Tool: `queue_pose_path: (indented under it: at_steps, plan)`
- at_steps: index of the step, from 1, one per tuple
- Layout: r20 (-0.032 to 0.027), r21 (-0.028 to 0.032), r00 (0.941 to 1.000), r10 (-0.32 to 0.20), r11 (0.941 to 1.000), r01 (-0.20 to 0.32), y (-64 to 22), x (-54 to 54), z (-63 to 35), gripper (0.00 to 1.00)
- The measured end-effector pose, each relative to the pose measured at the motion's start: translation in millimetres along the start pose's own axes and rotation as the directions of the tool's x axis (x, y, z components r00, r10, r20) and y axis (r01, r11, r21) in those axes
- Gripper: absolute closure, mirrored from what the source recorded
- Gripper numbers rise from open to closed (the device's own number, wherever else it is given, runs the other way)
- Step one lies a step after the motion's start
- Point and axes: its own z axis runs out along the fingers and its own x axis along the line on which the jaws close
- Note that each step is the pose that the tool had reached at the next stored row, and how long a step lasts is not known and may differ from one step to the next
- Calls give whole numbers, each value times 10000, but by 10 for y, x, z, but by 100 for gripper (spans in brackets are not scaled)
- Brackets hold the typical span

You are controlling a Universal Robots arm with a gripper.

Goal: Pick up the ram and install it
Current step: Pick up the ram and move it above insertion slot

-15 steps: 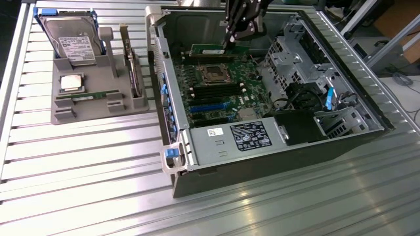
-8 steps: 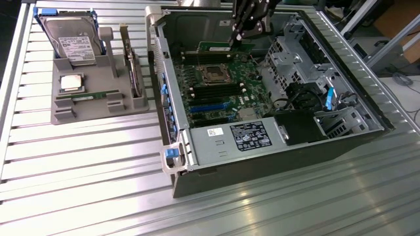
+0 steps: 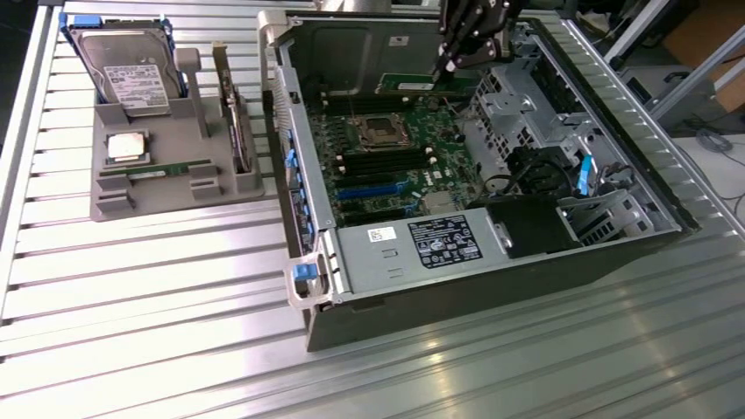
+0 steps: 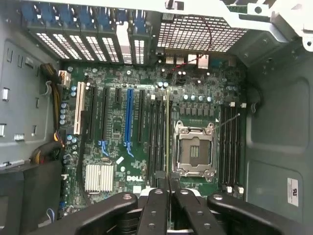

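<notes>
My gripper [image 3: 452, 68] hangs over the far end of the open computer case [image 3: 305, 288] and is shut on the ram [image 3: 421, 85], a thin green stick held level above the motherboard [image 3: 396, 179]. In the wrist view the black fingers [image 4: 155, 205] pinch the ram [image 4: 167, 132], which appears edge-on as a narrow line. It runs along the black memory slots [image 4: 157, 142] beside the empty processor socket [image 4: 195, 149] and hovers above them without touching the board.
A grey parts tray [image 3: 174, 196] at the exterior view's left holds a hard drive [image 3: 131, 70], a square silver processor chip [image 3: 126, 147] and a thin green strip [image 3: 157, 172]. The power supply [image 3: 425, 244] and drive cage [image 3: 588, 218] fill the case's near end.
</notes>
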Motion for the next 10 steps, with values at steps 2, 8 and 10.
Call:
queue_pose_path:
  at_steps: [2, 8, 10]
  plan:
    - [1, -20, 10000, -3, 10000, 3, -104, 6, -13, 88]
    - [1, -24, 10000, -3, 10000, 3, -170, 9, -21, 88]
    - [0, 15, 10000, -6, 10000, 6, -171, 9, -20, 88]
